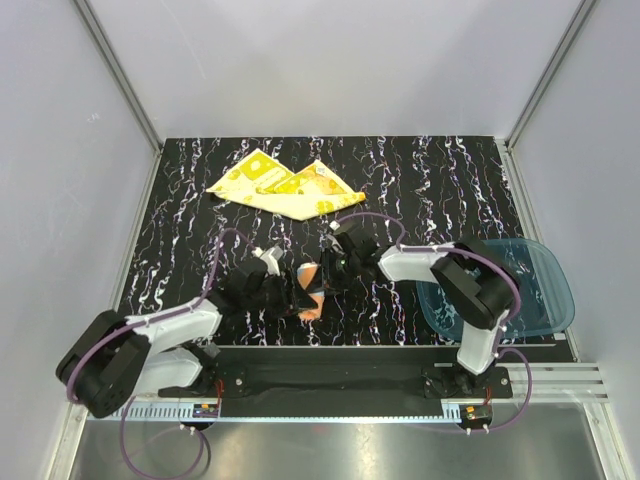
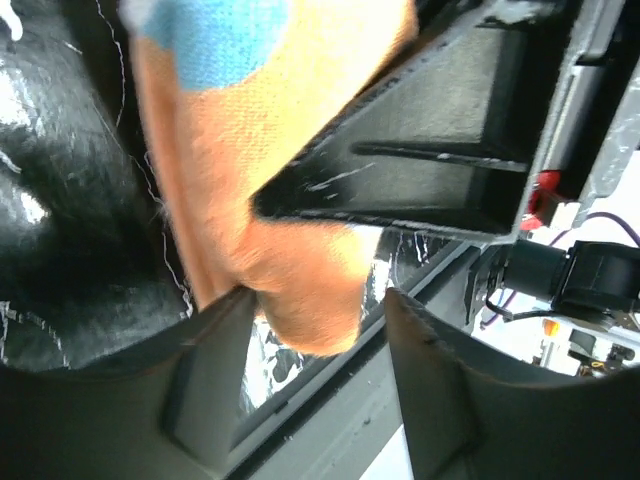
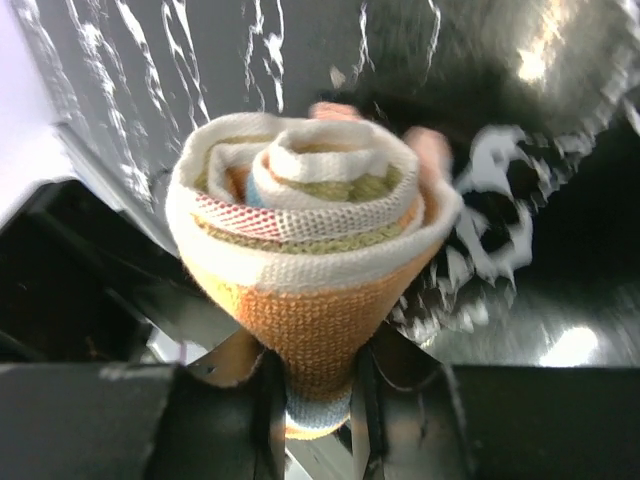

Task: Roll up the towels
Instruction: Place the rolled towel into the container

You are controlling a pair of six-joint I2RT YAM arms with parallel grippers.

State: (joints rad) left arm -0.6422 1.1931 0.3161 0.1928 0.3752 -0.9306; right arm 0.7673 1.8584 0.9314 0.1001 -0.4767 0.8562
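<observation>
Rolled towel (image 1: 312,303) front-ctr; flat towel (image 1: 285,188) behind it; tray (image 1: 548,288) at far right

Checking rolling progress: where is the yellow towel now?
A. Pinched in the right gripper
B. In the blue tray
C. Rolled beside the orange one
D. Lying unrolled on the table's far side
D: the yellow towel lies spread flat at the far side of the table.
</observation>
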